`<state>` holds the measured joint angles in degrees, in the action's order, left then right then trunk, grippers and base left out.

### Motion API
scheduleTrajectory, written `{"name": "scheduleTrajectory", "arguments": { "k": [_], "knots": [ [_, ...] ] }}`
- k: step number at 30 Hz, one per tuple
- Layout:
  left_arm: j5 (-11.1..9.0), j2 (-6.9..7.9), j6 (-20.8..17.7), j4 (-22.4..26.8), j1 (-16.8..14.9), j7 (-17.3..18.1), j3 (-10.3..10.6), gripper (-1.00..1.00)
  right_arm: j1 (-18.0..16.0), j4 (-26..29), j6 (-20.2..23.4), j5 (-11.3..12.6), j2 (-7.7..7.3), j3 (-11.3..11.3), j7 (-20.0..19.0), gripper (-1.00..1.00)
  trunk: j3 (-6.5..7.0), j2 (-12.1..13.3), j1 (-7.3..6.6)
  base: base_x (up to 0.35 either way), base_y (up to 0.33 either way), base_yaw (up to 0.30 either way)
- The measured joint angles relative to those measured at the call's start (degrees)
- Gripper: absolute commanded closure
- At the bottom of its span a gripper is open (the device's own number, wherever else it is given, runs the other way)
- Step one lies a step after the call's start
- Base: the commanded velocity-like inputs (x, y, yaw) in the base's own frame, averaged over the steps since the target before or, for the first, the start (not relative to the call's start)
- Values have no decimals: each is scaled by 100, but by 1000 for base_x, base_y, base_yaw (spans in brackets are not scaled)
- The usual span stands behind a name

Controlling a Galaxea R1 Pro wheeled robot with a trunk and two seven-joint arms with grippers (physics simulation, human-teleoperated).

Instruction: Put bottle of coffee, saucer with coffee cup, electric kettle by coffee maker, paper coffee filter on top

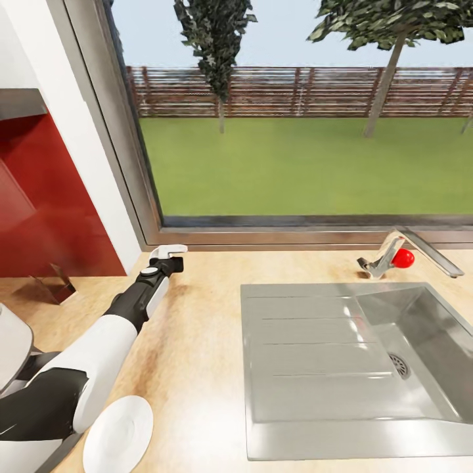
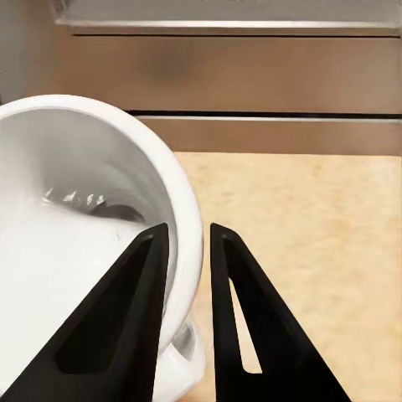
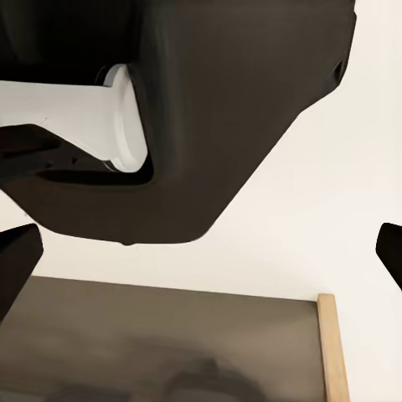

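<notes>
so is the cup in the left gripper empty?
Looks empty: left wrist view looks into the cup and shows bare white inside. The left gripper pinches its rim, one finger inside, one outside.

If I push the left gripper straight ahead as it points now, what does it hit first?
Probably the window frame at the back of the countertop. The left gripper, clamping the coffee cup rim, has bare counter ahead; depth is uncertain.

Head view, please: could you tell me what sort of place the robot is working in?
Most likely a home kitchen: a light-wood countertop holds an inset steel sink with a tap behind it, beneath a large window onto a lawn. A white saucer lies on the countertop.
</notes>
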<state>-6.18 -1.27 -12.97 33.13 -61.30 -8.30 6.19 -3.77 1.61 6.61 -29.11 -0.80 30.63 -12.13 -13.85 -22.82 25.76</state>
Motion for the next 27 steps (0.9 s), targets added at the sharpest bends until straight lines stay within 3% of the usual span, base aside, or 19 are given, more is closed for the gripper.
{"name": "scheduleTrajectory", "arguments": {
  "k": [9,27],
  "knots": [
    [18,10,26,-7,8,7,17,100,0,0,-39,26,23,25,48,-100,9,0,0,0,0,0],
    [32,-20,8,22,10,-31,2,100,0,-5,-35,9,-23,11,46,-100,162,0,0,0,0,0]
  ]
}}
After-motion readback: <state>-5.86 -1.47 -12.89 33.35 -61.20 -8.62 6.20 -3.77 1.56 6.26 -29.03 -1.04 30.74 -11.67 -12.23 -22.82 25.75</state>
